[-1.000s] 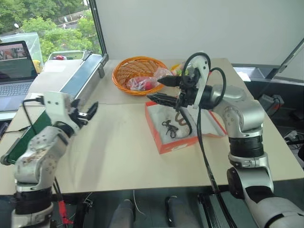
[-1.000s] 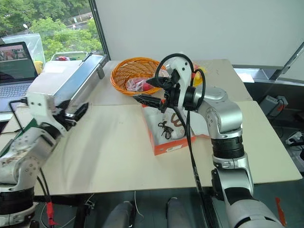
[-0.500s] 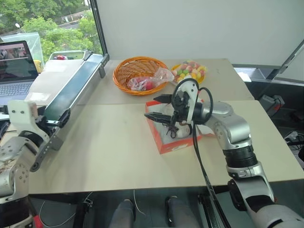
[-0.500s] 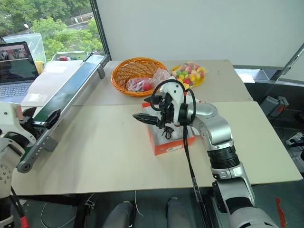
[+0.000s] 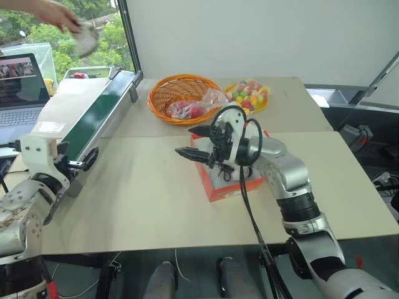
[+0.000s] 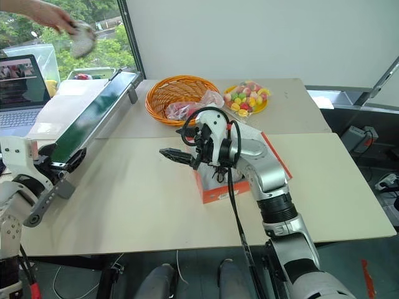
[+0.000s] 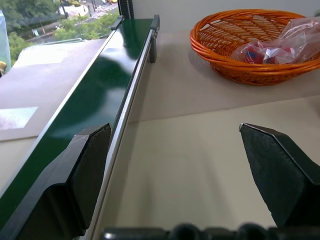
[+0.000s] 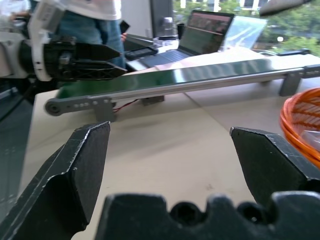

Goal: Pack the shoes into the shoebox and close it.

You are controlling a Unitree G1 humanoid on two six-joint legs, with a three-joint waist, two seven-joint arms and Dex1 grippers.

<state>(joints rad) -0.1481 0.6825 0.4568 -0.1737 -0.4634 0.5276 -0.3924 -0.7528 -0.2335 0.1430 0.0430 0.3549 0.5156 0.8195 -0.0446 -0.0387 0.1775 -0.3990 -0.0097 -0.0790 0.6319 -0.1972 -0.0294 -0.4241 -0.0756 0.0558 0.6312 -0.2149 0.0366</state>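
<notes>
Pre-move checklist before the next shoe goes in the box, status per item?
1. Right claw open and empty: ok.
2. Left claw open and empty, near the green conveyor belt: ok.
3. Orange-red cardboard shoebox open: ok.
4. Small whitish shoe with black laces inside the box: ok; second shoe in the box: cannot tell.
5. A person's hand holds a pale object above the conveyor's far end: not ok, wait.
6. Round orange wicker basket stands apart from the box: ok.

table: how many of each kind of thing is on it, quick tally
Wicker basket: 1
Plate of sweets: 1
Red shoebox: 1
Conveyor belt: 1
Laptop: 1
Total: 5
</notes>
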